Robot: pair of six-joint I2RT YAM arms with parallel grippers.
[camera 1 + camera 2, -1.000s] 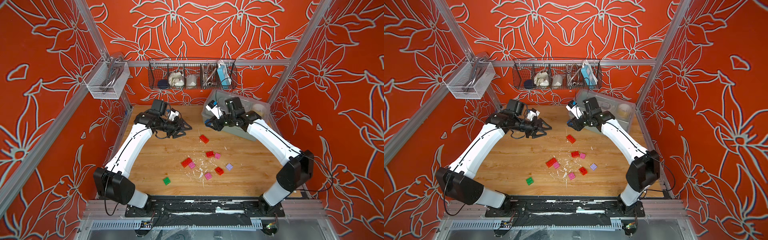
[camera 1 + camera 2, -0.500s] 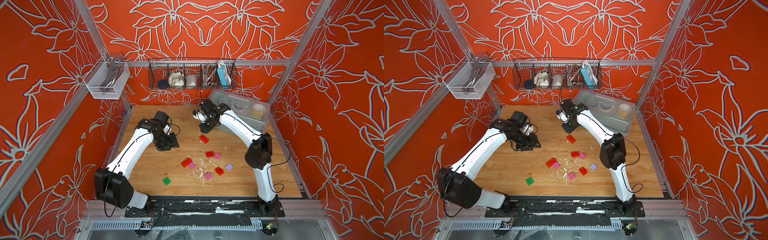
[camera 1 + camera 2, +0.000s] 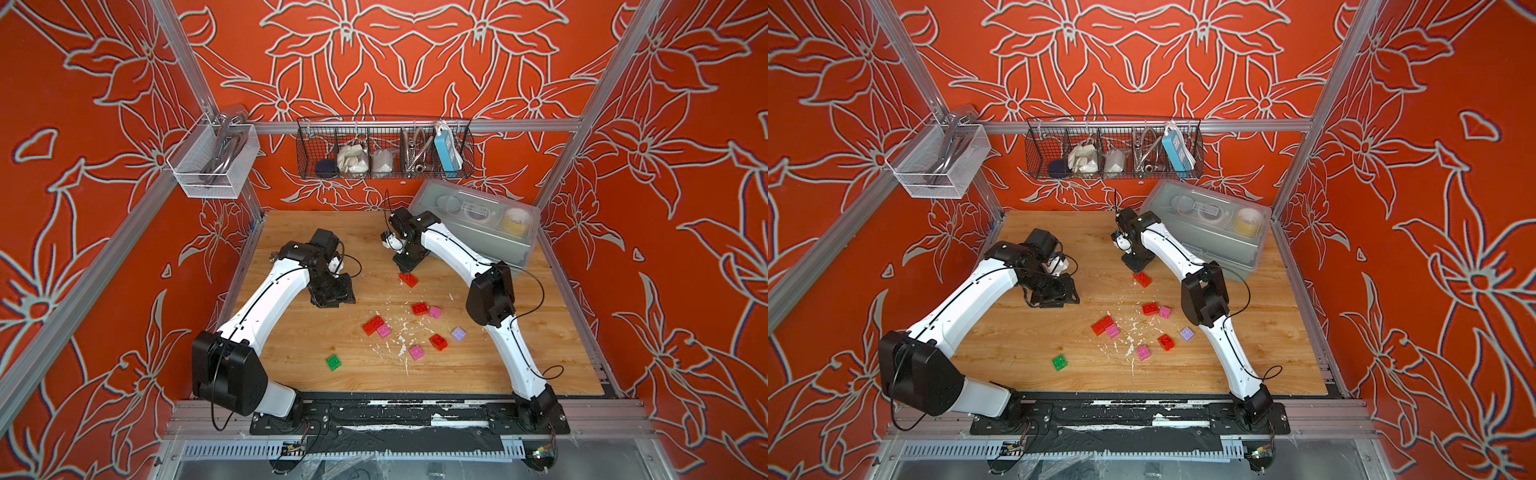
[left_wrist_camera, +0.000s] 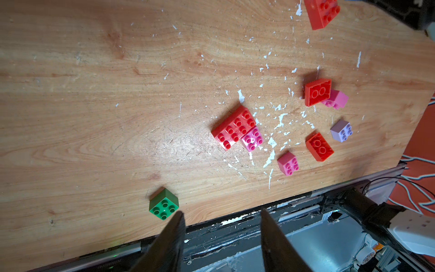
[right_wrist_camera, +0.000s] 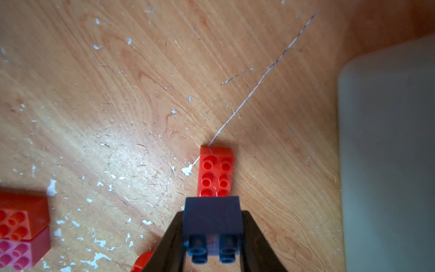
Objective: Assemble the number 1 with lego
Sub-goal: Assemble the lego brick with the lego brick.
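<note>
My right gripper (image 5: pixel 211 220) is shut on a dark blue lego brick (image 5: pixel 213 216), just above the near end of a red brick (image 5: pixel 215 173) lying studs up on the wooden table (image 3: pixel 291 357). In both top views this gripper (image 3: pixel 405 262) (image 3: pixel 1136 262) hangs over that red brick (image 3: pixel 408 279). Several loose lego lie mid-table: a long red one (image 3: pixel 372 324) touching a pink one (image 3: pixel 383 331), a lilac one (image 3: pixel 458 333) and a green one (image 3: pixel 333 362). My left gripper (image 4: pixel 221 212) is open and holds nothing; it hovers left of the pile (image 3: pixel 334 297).
A grey lidded plastic box (image 3: pixel 478 224) stands at the back right, close behind the right arm. A wire basket (image 3: pixel 384 149) and a white mesh basket (image 3: pixel 214 162) hang on the walls. White flecks (image 3: pixel 401 332) litter the wood among the bricks.
The right gripper has swung from over the grey box down to the red brick, still holding the blue brick. The left gripper has moved toward the table's front and turned downward.
</note>
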